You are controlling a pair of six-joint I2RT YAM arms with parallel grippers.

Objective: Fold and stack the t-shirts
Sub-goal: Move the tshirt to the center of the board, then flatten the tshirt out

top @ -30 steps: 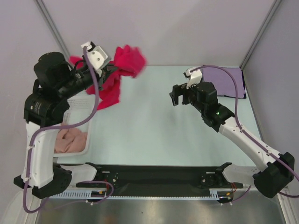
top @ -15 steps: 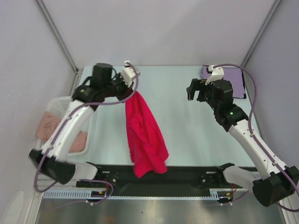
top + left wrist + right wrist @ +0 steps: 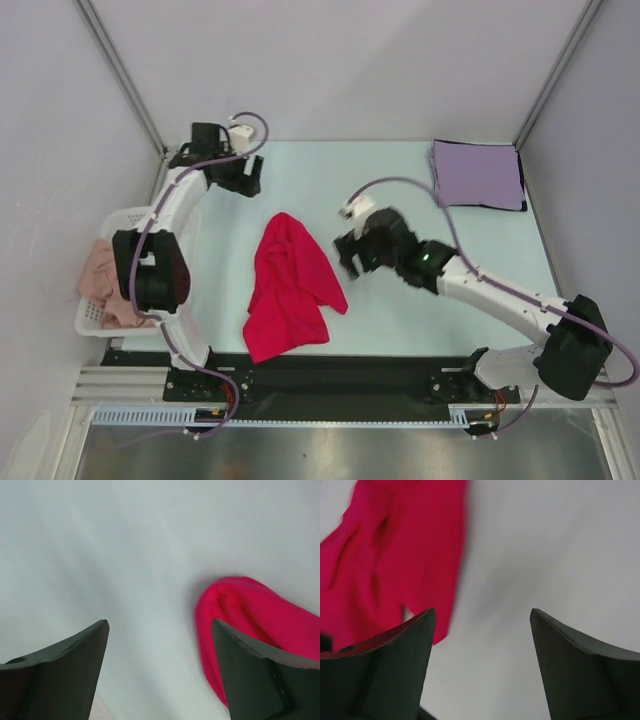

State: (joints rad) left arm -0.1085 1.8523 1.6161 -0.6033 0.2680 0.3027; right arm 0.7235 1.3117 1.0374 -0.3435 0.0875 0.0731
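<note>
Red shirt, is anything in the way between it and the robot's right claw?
Nothing visible. The right gripper hangs open just beside the red t-shirt, with only bare table between them.

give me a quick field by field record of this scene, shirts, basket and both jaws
red t-shirt: crumpled, unfolded, lying near the middle of the table
lavender t-shirt: folded square, far right corner
white mesh basket: left edge, holds pinkish cloth
left jaws: open, empty, beyond the red t-shirt
right jaws: open, empty, just right of the red t-shirt
</note>
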